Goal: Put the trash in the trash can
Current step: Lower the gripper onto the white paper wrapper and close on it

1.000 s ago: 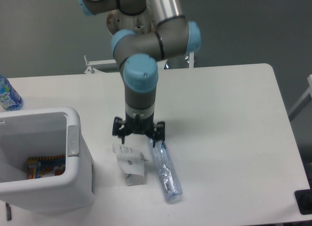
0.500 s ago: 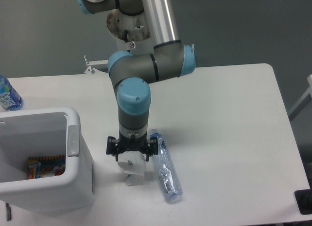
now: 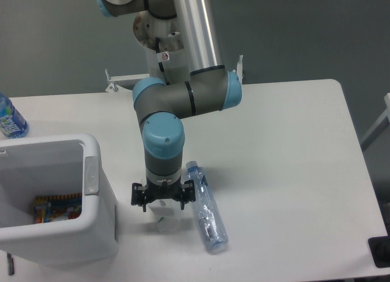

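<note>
Down and to the left comes the gripper (image 3: 163,198) since a second ago, off the neck of the crushed bottle (image 3: 206,216) and right over the crumpled carton (image 3: 164,220). Its wrist now hides most of that carton, and only a pale scrap peeks out beneath the black fingers (image 3: 139,195). They stand spread on either side of the paper, jaws wide, not closed on anything; whether they touch the carton I cannot tell from this angle.

Staying put, the crushed bottle lies flat on the table (image 3: 286,148) just right of the gripper, cap end up near the fingers, base pointing toward the table's front edge. There is dark print on a strip inside the clear plastic, too small to read. The carton's own print is partly covered now.

Over at the left, the trash can (image 3: 56,233) sits near the front-left corner, its grey tab facing the arm, well apart from both pieces of trash. Something colourful lies at its bottom, stripes of red, yellow and blue, with lettering I cannot make out.

Far left edge, the upright bottle (image 3: 11,119) shows a blue label with white marks, unreadable at this size.
</note>
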